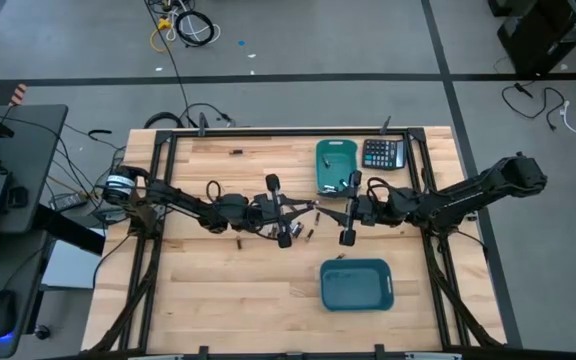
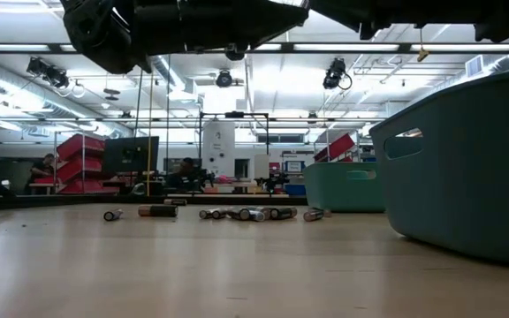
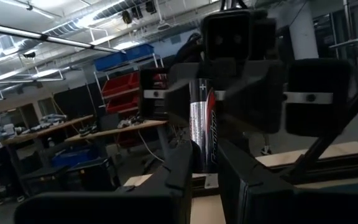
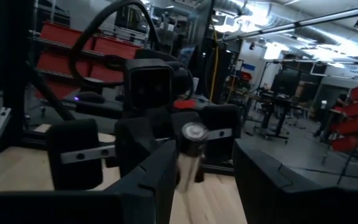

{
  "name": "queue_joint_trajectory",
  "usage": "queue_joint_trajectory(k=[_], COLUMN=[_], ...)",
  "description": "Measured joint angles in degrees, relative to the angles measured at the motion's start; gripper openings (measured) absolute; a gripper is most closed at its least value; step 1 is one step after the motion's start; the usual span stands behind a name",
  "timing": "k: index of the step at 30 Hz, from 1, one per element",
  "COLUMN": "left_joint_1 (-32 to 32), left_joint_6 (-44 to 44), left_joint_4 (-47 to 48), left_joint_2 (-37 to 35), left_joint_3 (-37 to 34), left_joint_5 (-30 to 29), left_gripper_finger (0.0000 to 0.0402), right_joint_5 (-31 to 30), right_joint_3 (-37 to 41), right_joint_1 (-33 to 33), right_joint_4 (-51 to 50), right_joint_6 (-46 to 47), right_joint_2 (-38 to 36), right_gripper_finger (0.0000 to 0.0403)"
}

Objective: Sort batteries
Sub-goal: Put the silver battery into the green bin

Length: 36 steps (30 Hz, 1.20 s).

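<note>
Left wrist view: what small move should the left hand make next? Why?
Probably ease toward the right hand for a handover: the left hand grips a battery upright, the right hand faces it, and both teal bins lie nearer the right arm.

The battery (image 3: 202,127) between the left gripper's (image 3: 205,171) black fingers (image 3: 178,165) is shiny silver with a red stripe and dark lettering. The loose batteries (image 2: 246,213) on the pale wood table (image 1: 218,300) are silvery-grey and dark. Both bins (image 1: 356,284) are teal; the calculator (image 1: 383,154) is black with light keys. The right gripper (image 4: 197,177) is black.
</note>
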<state>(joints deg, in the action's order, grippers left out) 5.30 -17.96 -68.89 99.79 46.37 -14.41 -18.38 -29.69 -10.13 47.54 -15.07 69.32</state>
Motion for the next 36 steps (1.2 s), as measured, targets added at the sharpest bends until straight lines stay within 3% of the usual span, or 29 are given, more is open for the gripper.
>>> queue_joint_trajectory(k=[8, 13, 36], left_joint_1=[-0.4, -0.4, -1.2], left_joint_6=[0.1, 0.2, 0.2], left_joint_4=[0.8, 4.3, 5.6], left_joint_2=[0.0, 0.0, 0.0], left_joint_3=[0.6, 3.1, 3.5], left_joint_5=[0.0, 3.1, 2.6], left_gripper_finger=[0.0048, 0.0048, 0.0048], right_joint_5=[0.4, 0.5, 0.6], right_joint_3=[0.0, 0.0, 0.0], right_joint_1=[0.3, 0.4, 0.4], right_joint_4=[0.2, 0.4, 0.9], right_joint_6=[0.5, 0.5, -0.5], right_joint_2=[0.0, 0.0, -0.1], right_gripper_finger=[0.0143, 0.0140, 0.0130])
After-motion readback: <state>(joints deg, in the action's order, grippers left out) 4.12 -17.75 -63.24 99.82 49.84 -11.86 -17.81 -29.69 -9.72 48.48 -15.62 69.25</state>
